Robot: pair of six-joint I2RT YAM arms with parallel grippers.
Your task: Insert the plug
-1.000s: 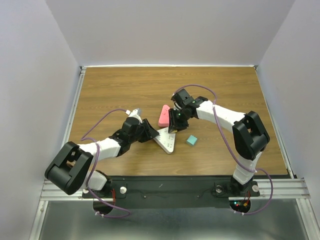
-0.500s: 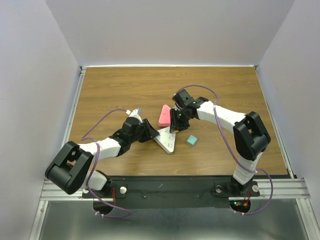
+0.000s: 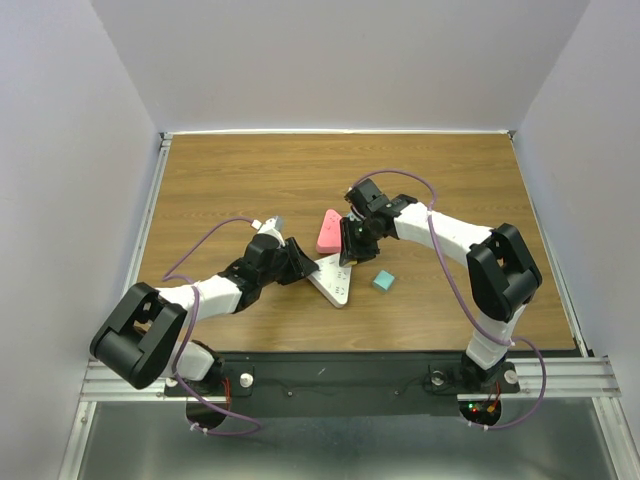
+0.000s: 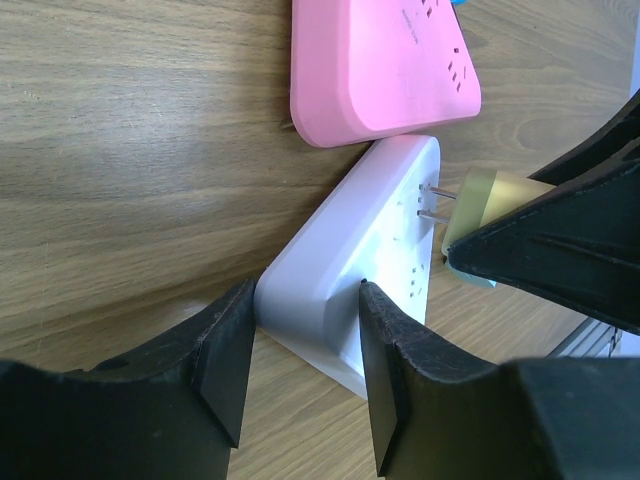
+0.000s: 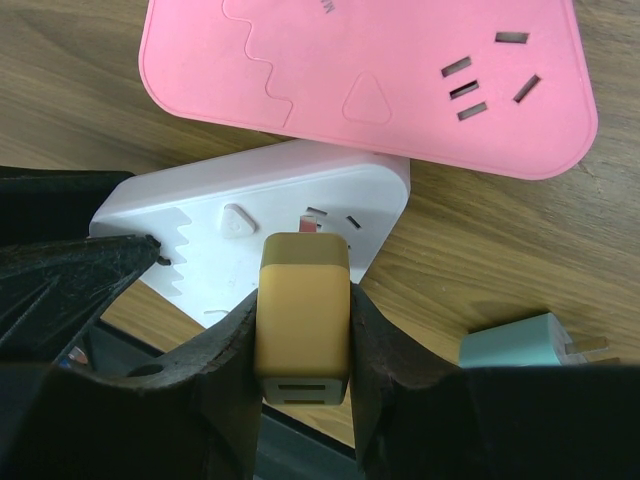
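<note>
Plug (image 5: 303,315) first: a small mustard-yellow block of hard, smooth plastic with rounded edges. By its look it is light and rigid, so it should not give under a squeeze but could pivot or slip if pushed off-axis. The right jaws are closed on its two flat sides, which I judge a sound hold, since the pin end is free. It sits just off the top face of the white strip (image 4: 340,260), with its two thin metal pins (image 4: 440,190) meeting that face at a pair of slots. The pins show bare, so it is not seated. They are the fragile part and would likely bend if driven in crooked.

The white strip is a rounded triangular slab of glossy plastic, probably light enough to skid on the wood-grain desk (image 3: 250,180). The left jaws clamp one corner of it, on the side away from the plug. A pink strip (image 5: 370,70), smooth and rounded, lies hard against the white strip's far corner, perhaps touching. A teal adapter (image 5: 520,345) lies near the white strip but apart from it.
</note>
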